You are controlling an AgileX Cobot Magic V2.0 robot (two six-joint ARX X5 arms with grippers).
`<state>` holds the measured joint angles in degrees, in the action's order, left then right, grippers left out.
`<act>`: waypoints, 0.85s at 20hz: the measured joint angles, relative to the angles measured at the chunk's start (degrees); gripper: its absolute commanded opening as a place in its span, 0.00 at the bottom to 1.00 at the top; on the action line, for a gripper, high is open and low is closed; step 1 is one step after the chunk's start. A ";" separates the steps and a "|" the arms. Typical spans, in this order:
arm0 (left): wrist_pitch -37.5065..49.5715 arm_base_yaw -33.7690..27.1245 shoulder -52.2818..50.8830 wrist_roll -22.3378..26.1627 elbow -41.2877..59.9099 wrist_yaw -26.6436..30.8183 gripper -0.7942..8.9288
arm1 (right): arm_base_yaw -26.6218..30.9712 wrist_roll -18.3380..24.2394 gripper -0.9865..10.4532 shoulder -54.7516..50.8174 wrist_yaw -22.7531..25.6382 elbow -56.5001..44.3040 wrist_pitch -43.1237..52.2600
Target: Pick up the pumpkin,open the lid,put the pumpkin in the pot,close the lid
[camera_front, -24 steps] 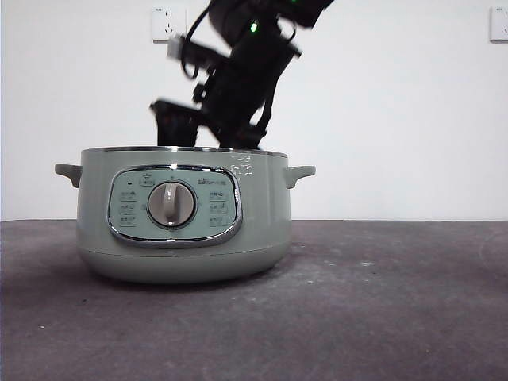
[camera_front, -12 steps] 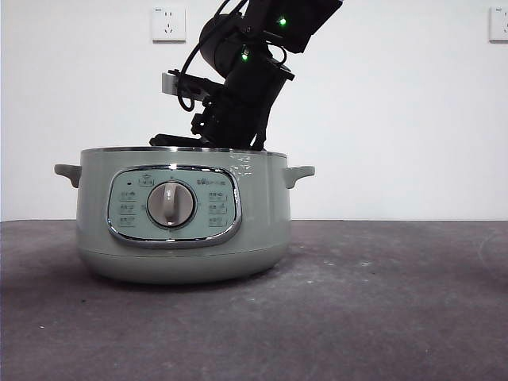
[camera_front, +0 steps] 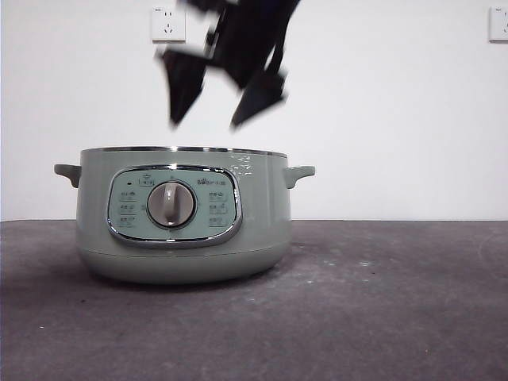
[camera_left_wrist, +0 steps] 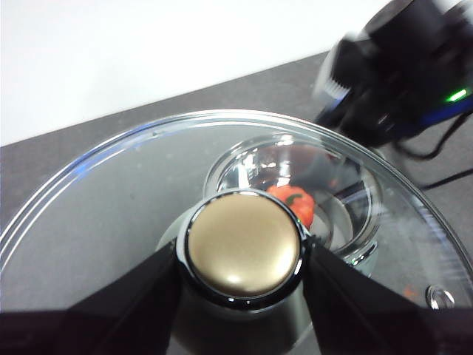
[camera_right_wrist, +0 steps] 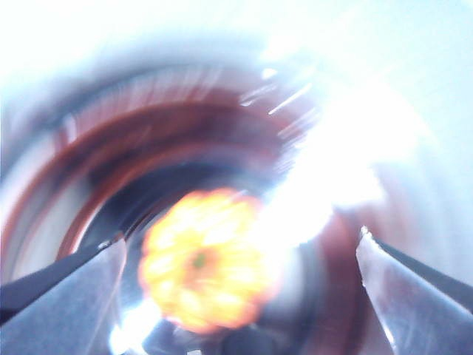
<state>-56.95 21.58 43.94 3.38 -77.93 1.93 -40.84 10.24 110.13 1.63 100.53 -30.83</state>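
Note:
The pale green pot [camera_front: 182,222] stands on the table with no lid on it. My right gripper [camera_front: 208,119] hangs open and empty just above the pot's rim, blurred by motion. In the right wrist view the orange pumpkin [camera_right_wrist: 199,270] lies on the pot's floor below the open right gripper [camera_right_wrist: 240,238]. My left gripper [camera_left_wrist: 244,259] is shut on the knob [camera_left_wrist: 244,248] of the glass lid [camera_left_wrist: 111,207] and holds it in the air. Through the glass I see the pumpkin [camera_left_wrist: 293,203] inside the pot [camera_left_wrist: 222,174].
The pot stands on a dark grey table [camera_front: 381,302] before a white wall with two sockets [camera_front: 168,24] [camera_front: 498,22]. The right arm [camera_left_wrist: 399,66] and its cable [camera_left_wrist: 443,148] show beyond the lid in the left wrist view.
The right gripper was down inside the pot and has risen out of it, open and empty. The pot has not moved.

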 measured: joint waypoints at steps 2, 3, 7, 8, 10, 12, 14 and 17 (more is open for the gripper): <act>2.23 0.02 2.95 0.07 0.00 -2.19 0.07 | 0.31 -1.90 0.69 -8.96 5.75 0.28 -3.89; 4.02 0.02 5.03 0.35 0.00 -2.99 0.07 | 0.46 -3.43 0.69 -13.40 6.01 0.28 -6.10; 11.80 0.04 14.27 0.70 0.00 -7.87 0.07 | 0.42 -5.73 0.69 -26.71 5.88 0.31 -12.11; 13.90 0.15 16.50 0.70 0.00 -8.33 0.07 | 0.42 -6.16 0.69 -29.75 5.88 0.31 -13.49; 17.25 0.17 20.13 0.70 0.00 -9.01 0.07 | 0.42 -6.58 0.69 -33.75 5.88 0.39 -15.52; 19.58 0.17 23.08 0.72 0.00 -10.16 0.07 | 0.42 -6.78 0.69 -36.26 5.88 0.46 -16.70; 21.51 0.17 25.94 0.72 0.00 -10.71 0.07 | 0.42 -6.99 0.69 -38.34 5.88 0.50 -17.70; 23.78 0.17 29.99 0.72 0.00 -11.13 0.07 | 0.42 -7.08 0.69 -40.76 5.88 0.50 -19.17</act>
<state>-33.17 21.76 73.93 4.10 -77.93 -9.19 -40.42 3.16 69.36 7.51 101.03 -50.00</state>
